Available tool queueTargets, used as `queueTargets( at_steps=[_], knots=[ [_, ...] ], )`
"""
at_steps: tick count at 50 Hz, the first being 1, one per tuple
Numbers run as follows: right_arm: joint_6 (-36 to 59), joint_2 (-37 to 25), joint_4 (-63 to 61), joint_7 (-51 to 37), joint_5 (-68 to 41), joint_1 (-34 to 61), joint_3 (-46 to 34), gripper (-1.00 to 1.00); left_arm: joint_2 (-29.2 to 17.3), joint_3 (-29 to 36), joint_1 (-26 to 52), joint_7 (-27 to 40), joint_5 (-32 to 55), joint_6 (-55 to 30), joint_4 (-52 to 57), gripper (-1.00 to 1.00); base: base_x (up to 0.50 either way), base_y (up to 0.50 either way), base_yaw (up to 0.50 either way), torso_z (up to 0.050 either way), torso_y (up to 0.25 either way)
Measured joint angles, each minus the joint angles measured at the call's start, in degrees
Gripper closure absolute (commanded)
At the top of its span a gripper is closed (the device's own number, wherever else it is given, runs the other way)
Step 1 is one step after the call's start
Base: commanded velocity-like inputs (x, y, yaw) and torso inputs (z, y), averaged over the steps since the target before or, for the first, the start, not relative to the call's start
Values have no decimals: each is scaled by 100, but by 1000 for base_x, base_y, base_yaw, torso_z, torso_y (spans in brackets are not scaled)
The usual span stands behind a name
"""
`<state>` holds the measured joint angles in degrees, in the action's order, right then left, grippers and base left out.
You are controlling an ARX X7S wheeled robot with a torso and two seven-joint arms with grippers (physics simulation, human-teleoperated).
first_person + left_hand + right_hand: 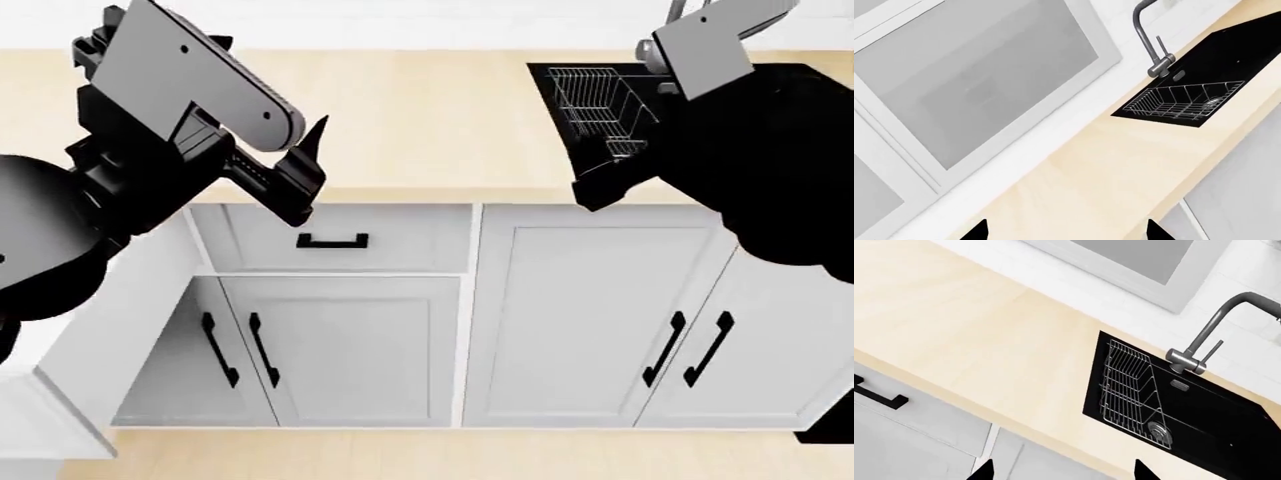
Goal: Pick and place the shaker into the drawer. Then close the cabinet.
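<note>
The robot's left hand [307,170] hangs over the front edge of the pale wooden bench [427,120], its two black fingers [318,138] spread apart and gripping nothing; its wrist camera shows both fingertips wide of each other over bare wood, with a frosted grey-framed window [974,75] on the wall behind. Just below that hand sits a narrow white drawer front [414,240] with a short black handle [334,241], pushed in flush, and under it a pair of white cabinet doors [347,350] with upright black handles. At the far lower left a white panel [34,425] juts into view; whether it belongs to the wide drawer cannot be told. The small red shaker shows in none of the three views. Further right stand two taller white cabinet doors [587,310], and above them a black sink [1207,410] is set into the bench, holding a silvery wire rack [1131,385] beside a grey metal tap [1214,330]. The right hand [1062,471] hovers near the sink's front corner, fingertips likewise parted and holding nothing.
</note>
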<state>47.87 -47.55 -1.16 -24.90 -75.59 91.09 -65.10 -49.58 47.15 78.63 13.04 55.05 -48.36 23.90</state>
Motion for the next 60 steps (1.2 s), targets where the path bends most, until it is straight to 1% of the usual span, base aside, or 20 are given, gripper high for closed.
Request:
queueTargets(
  at_steps=[5, 13, 19, 26, 33, 43, 53, 60],
  knots=[
    [-158, 60, 66, -81, -41, -158, 49, -100, 195, -66, -368, 422, 133, 163, 92, -100, 0, 0, 0, 0, 0],
    [-611, 288, 337, -218, 33, -549, 114, -100, 927, -160, -1254, 1428, 238, 667, -53, -100, 0, 0, 0, 0, 0],
    [-1026, 452, 598, -343, 137, -974, 137, -100, 1463, 19, -1967, 1953, -135, 1151, -394, -100, 0, 0, 0, 0, 0],
    [-1605, 636, 997, -426, 258, -1605, 161, -100, 1999, 243, -2701, 2313, -863, 1972, -1154, -100, 0, 0, 0, 0, 0],
    [-2168, 887, 1495, -368, 383, -2200, 168, -100, 2448, 398, -3204, 2387, -1524, 2828, -2227, -100, 0, 0, 0, 0, 0],
    [-3114, 1361, 2392, -90, 489, -3066, 290, -100, 2961, 407, -3713, 2196, -1843, 3698, -3728, -100, 0, 0, 0, 0, 0],
    [-4205, 2126, 3936, 475, 505, -3969, 489, -100, 3586, 440, -3959, 1981, -2211, 4579, -5776, -100, 0, 0, 0, 0, 0],
    [-4966, 2960, 5556, 1175, 533, -4381, 642, -100, 4080, 384, -3888, 1776, -2423, 5338, -7640, -100, 0, 0, 0, 0, 0]
  ],
)
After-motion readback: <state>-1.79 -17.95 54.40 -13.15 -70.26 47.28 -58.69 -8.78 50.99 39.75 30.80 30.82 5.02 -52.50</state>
